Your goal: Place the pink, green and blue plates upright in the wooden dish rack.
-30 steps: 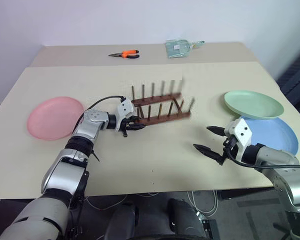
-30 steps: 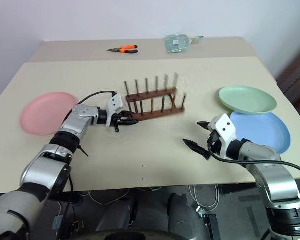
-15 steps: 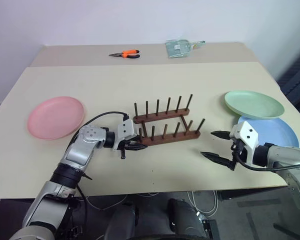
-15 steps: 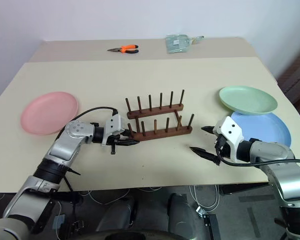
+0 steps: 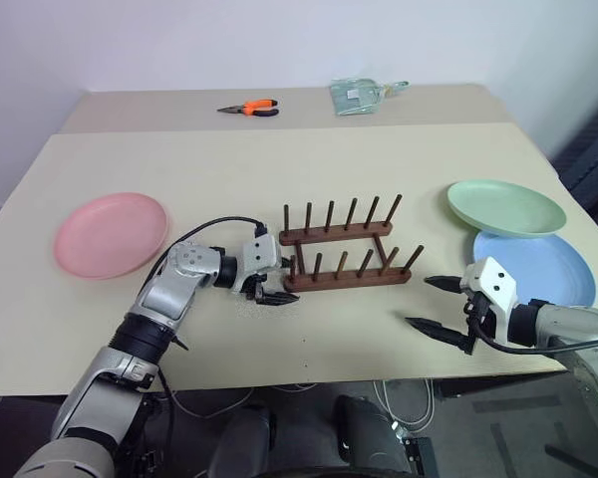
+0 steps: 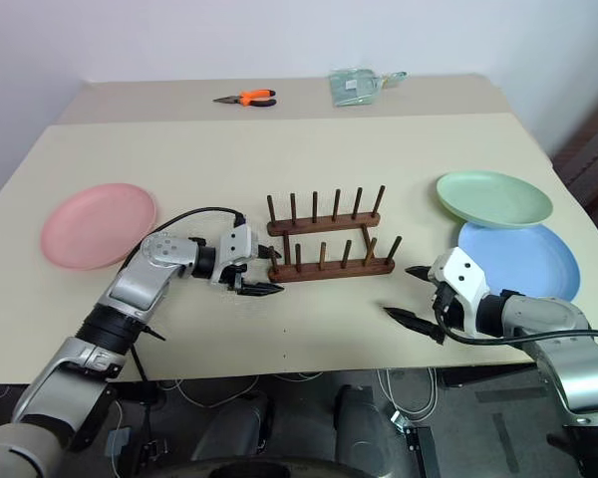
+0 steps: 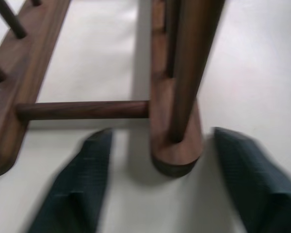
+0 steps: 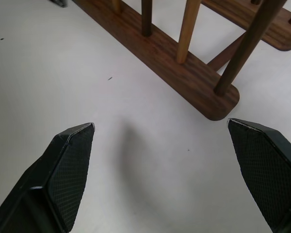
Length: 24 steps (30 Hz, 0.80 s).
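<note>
Pink plate (image 5: pixel 111 234) lies flat at the left of the desk (image 5: pixel 229 159), well apart from everything else and untouched. My left claw (image 5: pixel 272 281) sits at the left end of the wooden dish rack (image 5: pixel 345 256); the left wrist view shows both fingers spread with the near rail's rounded end between them and not pinched, so I read it as released. The rack stands upright mid-desk, pegs up, no plate in it, rails running roughly left-right. My right claw (image 5: pixel 439 305) hovers wide open and empty just off the rack's right end. Green plate (image 5: pixel 505 206) and blue plate (image 5: pixel 535 267) lie flat at far right, green overlapping the blue's far edge. My read: the rack is placed and no plate is loaded yet. For the next step, I'd back the left claw straight off along the rail so the fingers don't clip a peg and skew the rack. Then I'd go for the pink plate's near rim, since it lies flat with little to grab. A shallow pinch on the lip, then tilt it upright before approaching the pegs. Risk: the light rack may slide when a plate is pushed in.
</note>
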Motion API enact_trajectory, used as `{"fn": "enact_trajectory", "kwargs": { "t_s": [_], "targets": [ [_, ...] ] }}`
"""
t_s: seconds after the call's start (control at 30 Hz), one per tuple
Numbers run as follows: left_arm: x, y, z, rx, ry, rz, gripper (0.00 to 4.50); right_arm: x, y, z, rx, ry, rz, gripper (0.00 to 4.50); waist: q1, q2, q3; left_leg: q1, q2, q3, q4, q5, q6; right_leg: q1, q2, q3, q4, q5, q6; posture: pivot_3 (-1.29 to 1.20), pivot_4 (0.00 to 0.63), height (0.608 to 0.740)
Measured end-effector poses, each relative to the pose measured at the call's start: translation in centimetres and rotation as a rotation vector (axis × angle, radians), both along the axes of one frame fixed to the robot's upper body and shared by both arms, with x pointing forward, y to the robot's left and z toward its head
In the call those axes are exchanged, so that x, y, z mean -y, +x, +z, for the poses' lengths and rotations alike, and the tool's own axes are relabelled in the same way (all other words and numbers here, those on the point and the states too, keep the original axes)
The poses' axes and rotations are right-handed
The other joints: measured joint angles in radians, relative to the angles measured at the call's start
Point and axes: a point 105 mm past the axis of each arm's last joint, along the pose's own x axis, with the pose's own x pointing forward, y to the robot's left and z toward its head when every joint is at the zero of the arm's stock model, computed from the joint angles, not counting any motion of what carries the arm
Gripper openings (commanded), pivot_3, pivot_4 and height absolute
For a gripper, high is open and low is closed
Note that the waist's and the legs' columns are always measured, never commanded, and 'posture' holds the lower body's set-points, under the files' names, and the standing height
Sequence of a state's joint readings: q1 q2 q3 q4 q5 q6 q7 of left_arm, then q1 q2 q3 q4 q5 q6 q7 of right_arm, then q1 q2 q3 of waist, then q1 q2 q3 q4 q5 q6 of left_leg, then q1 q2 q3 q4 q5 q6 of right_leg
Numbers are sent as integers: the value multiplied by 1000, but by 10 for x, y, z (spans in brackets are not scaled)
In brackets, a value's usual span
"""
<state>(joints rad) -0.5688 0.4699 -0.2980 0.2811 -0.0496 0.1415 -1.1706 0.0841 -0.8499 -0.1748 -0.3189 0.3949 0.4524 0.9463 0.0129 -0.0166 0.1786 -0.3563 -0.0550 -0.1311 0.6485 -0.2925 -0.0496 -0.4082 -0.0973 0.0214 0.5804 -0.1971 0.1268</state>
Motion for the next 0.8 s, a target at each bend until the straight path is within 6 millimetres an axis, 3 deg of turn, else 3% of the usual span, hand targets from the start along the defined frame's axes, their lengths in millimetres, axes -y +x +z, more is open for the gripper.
{"fn": "enact_trajectory", "kwargs": {
  "t_s": [0.1, 0.13, 0.23, 0.33, 0.43, 0.6, 0.8],
  "targets": [
    [-10, 2, 1, -28, 2, 46, 4461, 0, 4, 4, 20, -4, -17, 3685, -4, 0, 0, 0, 0, 0, -1, 0, 0, -1, 0, 0, 0, 0, 0, 0, 150, 740],
    [-15, 2, 3, -36, 0, 65, 3809, 0, 5, 4, 21, -6, -26, 3199, -7, 0, 0, 0, 1, 0, -1, 0, 0, -1, 0, 0, 1, 0, 0, 0, 150, 740],
    [-37, -15, 7, -66, -8, 117, 2464, -4, 4, 4, 15, -11, -21, 1661, -19, 0, 0, 1, 1, 0, -3, 0, 1, -1, 0, 0, 1, 0, 1, 0, 150, 740],
    [-41, -33, 1, -112, 2, 126, 938, -8, 3, -1, -2, -27, -22, 171, -18, 0, 0, 0, 1, -1, -1, -1, 1, 0, 0, 0, 1, -2, -1, 0, 150, 740],
    [-27, -47, -2, -118, -8, 116, 920, -13, 9, -8, 20, -82, -28, 74, -9, 0, 0, 0, 0, 0, 0, -1, 1, 1, 0, 0, 0, -3, -2, 0, 150, 740],
    [19, -52, 1, -69, -94, 124, 920, -23, 29, -14, 79, -132, -49, 74, -1, 0, 0, 0, 0, -1, 0, 0, 1, 1, 0, 0, 0, -2, -2, 0, 150, 740],
    [21, -31, -8, 27, -48, 246, 920, -25, 50, -21, 112, -179, -86, 74, -4, 0, 0, 1, 0, 0, 0, 0, 1, 1, 0, 0, 1, -2, -2, 0, 150, 740]
  ]
}}
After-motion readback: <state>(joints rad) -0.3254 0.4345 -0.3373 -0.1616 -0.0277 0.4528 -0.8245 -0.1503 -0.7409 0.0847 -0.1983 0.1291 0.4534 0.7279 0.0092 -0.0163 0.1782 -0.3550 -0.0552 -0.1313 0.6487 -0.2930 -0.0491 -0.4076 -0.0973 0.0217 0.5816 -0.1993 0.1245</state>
